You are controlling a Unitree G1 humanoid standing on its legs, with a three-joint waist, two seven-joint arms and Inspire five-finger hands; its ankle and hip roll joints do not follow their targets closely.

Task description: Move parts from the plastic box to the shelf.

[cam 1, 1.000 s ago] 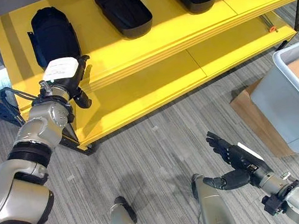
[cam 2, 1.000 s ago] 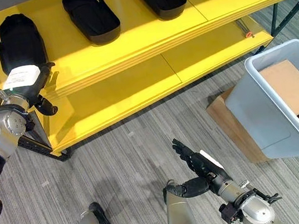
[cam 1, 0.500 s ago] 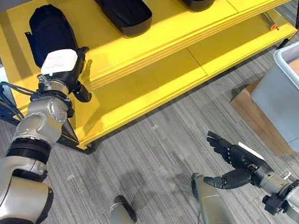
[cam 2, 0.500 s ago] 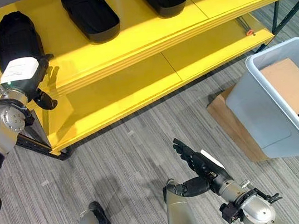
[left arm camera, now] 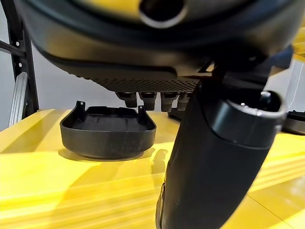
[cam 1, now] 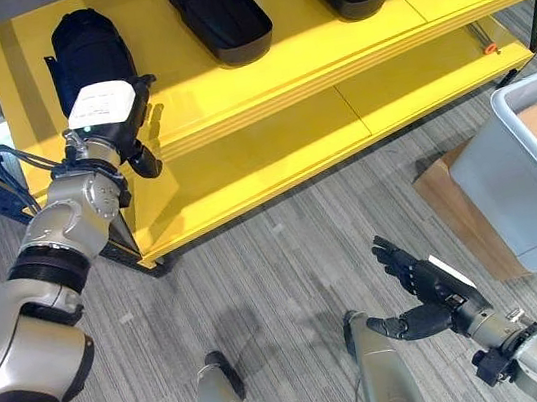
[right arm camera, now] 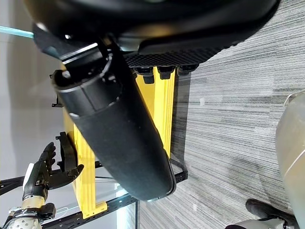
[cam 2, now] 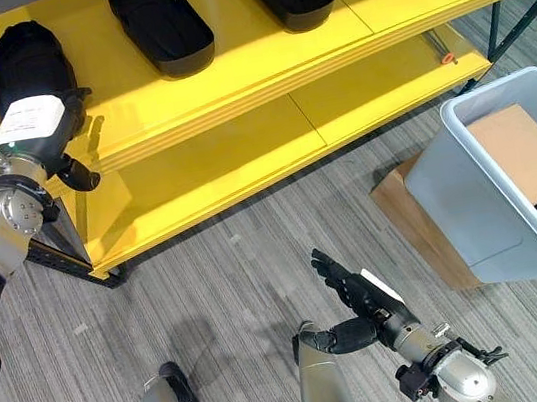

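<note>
workshop | yellow shelf | black parts | grey bin

Black parts in a row on yellow shelf, grey plastic box on floor

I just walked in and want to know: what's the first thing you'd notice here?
The bright yellow shelf with a row of black parts on top. The left robot hand reaches to the end part. On the right stands a grey plastic box holding cardboard.
</note>
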